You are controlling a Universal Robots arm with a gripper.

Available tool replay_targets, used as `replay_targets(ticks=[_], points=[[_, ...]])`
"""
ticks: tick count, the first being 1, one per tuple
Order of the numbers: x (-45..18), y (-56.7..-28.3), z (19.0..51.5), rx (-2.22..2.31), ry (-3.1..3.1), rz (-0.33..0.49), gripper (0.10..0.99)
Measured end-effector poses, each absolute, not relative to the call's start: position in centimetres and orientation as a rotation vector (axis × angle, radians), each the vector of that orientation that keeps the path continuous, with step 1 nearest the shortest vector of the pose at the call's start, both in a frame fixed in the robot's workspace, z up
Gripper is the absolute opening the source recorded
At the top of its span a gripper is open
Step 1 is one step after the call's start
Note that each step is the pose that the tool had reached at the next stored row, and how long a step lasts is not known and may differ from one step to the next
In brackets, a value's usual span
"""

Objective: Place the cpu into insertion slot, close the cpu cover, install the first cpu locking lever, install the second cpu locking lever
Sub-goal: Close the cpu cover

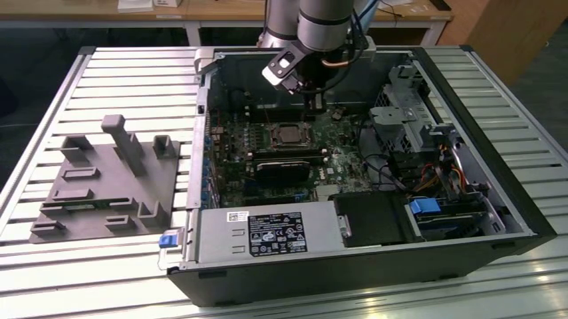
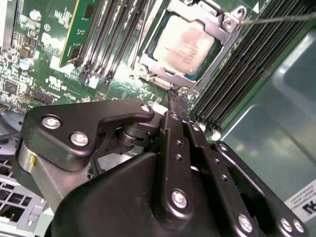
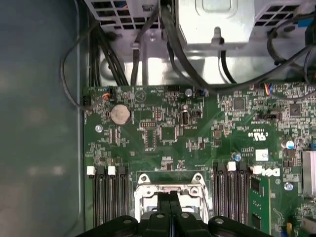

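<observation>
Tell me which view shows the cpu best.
The second wrist view: the cpu lies close up, its pale face framed by the cpu cover. The exterior view shows it small inside the case. In the first wrist view the pincer hides most of it.

Matt silvery-beige metal cpu (image 2: 185, 44), shiny metal cpu cover (image 2: 157, 74)

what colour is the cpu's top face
The cpu face is pale silvery-beige metal, best seen in the second wrist view.
</observation>
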State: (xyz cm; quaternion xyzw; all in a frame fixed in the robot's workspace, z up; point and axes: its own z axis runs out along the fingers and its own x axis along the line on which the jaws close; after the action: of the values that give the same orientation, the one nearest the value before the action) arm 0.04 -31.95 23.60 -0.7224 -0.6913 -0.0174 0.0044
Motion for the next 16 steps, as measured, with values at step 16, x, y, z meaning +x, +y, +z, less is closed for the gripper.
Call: replay_targets(ticks=[16], points=[[-1.9,-32.3,22.3,-2.248,-2.177,-0.055,0.106]])
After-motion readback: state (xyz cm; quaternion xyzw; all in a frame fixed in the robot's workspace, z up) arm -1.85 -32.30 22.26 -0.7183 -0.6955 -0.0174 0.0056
